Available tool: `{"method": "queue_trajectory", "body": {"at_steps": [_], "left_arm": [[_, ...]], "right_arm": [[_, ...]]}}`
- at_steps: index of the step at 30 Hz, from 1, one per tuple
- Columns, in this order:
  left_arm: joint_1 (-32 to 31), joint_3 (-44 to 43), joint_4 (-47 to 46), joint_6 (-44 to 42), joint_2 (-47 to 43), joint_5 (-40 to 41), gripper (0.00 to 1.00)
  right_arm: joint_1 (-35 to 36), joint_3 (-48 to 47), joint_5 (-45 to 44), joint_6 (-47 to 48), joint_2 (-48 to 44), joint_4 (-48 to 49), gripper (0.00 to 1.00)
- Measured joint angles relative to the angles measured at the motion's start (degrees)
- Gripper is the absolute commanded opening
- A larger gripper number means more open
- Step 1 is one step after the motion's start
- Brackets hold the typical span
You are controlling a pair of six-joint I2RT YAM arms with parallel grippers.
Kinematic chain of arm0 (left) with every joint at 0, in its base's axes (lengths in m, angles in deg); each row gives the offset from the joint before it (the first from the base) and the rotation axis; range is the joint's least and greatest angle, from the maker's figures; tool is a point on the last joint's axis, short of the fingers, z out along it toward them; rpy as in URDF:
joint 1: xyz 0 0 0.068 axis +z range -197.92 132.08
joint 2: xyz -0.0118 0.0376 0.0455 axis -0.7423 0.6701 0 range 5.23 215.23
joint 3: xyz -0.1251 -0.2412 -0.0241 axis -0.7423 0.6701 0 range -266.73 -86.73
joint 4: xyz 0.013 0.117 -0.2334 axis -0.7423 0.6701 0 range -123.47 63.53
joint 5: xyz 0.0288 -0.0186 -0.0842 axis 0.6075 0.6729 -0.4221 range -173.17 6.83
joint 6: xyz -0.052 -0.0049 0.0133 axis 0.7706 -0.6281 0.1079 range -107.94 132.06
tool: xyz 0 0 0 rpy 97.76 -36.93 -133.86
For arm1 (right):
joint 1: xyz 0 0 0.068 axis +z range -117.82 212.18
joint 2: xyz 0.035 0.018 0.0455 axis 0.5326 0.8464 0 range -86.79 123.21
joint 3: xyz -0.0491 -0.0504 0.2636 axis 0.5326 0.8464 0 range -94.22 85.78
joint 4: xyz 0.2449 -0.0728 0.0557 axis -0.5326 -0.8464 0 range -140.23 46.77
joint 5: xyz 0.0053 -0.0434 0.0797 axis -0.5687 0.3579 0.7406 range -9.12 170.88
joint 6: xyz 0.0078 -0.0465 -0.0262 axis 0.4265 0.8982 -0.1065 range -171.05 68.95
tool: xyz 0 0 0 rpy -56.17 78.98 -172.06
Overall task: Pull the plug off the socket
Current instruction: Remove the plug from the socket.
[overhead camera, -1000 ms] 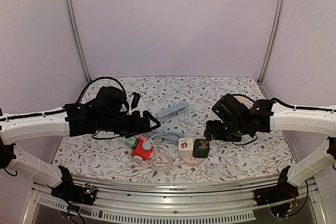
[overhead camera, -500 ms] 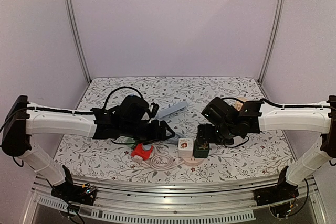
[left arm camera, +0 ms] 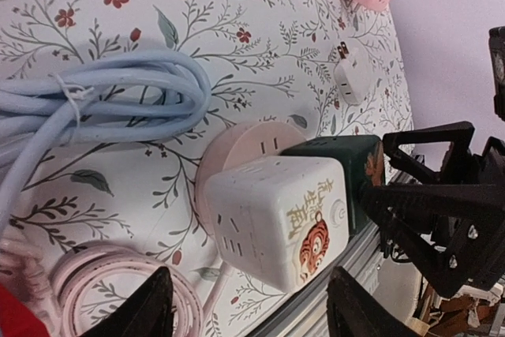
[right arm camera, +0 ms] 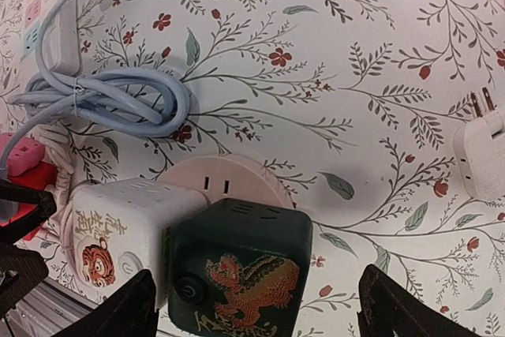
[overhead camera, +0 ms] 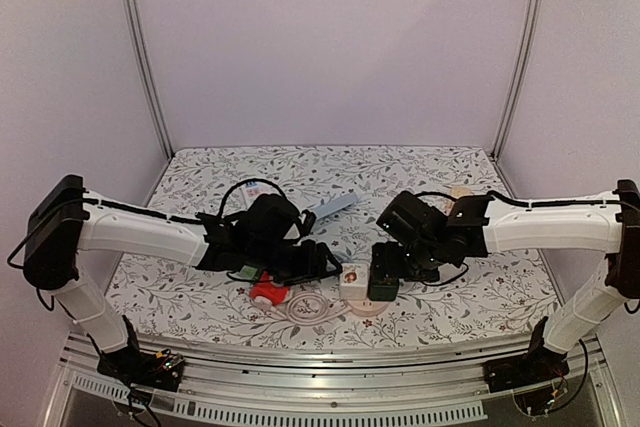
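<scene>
At lower centre of the overhead view, socket: round pink socket, flat on the floral table.
Plugs on socket: white tiger cube and dark green dragon cube, side by side and touching, both seated on the socket.
Left gripper: bottom edge of the left wrist frame; jaws stand apart either side of the white tiger cube, with no contact visible.
Right gripper: bottom edge of the right wrist frame; jaws wide and holding nothing, with the dark green dragon cube in line between them.
Nearby items: blue cable coil at left of frame, just beside the socket; pink cord at lower left; loose white plug at right edge, well apart.
Done: both arms are placed, one cube to each gripper.
Left: no grip shows and neither cube is off the socket. In my judgement, one gripper must pin one cube or the socket, and the other must clamp and pull.
Progress: early, at the approach stage only.
</scene>
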Motion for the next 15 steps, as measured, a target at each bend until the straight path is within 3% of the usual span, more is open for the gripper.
{"method": "queue_trajectory", "body": {"at_steps": [15], "left_arm": [[0.0, -2.7, -2.4, 0.0, 5.1, -2.6, 0.58]], "right_arm": [[1.1, -1.1, -0.7, -2.6, 2.9, -0.6, 0.8]]}}
